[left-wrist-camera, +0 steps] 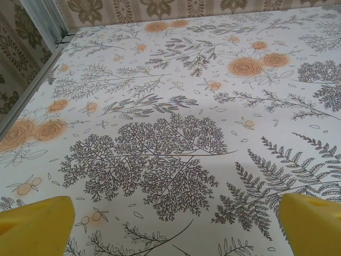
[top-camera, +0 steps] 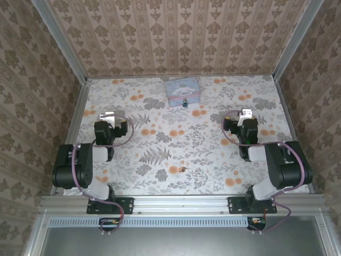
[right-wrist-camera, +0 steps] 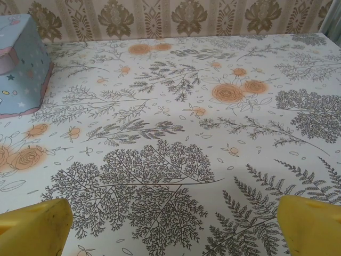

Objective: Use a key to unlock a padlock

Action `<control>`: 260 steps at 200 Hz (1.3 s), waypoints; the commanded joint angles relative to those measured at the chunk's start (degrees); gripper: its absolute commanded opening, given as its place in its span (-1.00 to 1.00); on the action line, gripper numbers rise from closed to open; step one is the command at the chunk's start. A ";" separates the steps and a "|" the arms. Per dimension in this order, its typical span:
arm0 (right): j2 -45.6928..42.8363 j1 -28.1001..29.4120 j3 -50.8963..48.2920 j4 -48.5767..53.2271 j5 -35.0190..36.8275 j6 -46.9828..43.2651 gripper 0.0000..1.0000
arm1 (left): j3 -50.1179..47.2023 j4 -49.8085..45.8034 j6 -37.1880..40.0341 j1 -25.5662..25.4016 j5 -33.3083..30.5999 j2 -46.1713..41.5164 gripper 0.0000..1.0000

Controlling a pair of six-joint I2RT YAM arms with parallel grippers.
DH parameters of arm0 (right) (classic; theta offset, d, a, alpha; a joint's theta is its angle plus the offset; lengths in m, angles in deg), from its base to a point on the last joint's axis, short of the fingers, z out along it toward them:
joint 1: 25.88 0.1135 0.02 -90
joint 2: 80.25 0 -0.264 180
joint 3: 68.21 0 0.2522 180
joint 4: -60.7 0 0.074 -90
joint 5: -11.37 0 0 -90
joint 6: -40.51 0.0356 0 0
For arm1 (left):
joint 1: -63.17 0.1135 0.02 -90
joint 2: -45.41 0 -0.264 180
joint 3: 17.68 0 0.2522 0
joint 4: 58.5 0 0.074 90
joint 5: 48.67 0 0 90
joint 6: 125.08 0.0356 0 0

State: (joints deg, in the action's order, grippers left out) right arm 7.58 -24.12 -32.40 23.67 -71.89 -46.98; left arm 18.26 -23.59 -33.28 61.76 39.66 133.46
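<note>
Yellow fingertips (left-wrist-camera: 37, 224) stand spread wide on my left gripper (top-camera: 109, 116) and right gripper (top-camera: 245, 112), both empty. The key (top-camera: 184, 168) lies between them, nearer me, and the padlock (top-camera: 184, 103) lies beyond, just beside the tin (top-camera: 183, 89).

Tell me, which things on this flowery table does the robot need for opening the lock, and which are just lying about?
Needed: padlock, by the near side of the tin; key, alone on the table, toward its near edge; left gripper and right gripper, both open.
Lying about: the pale blue tin, unless the padlock hangs from it, which I cannot tell.
</note>
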 commanded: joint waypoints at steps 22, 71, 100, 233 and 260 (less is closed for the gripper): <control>0.01 -0.28 0.72 0.40 -1.99 -0.97 0.99 | 1.29 -0.15 1.02 0.38 0.78 -0.03 1.00; -0.02 -0.25 0.72 0.34 -1.99 -0.91 0.99 | 1.29 -0.19 0.93 0.44 0.80 -0.01 1.00; 0.06 -0.35 0.86 0.50 -2.07 -0.92 0.99 | 1.47 -0.50 0.80 0.67 1.05 0.07 1.00; -19.32 -2.08 8.80 31.79 -5.65 12.06 0.99 | 17.28 -33.74 -1.89 -3.99 -6.54 -8.72 1.00; -18.88 -2.29 13.69 35.29 -11.99 17.73 0.99 | 26.07 -46.75 -13.34 -4.49 -4.76 -7.14 1.00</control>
State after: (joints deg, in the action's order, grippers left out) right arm -11.22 -26.11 -23.81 51.76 -76.35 -35.68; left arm 37.47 -54.78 -36.43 57.90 34.68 125.92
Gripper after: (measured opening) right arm 0.995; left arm 0.999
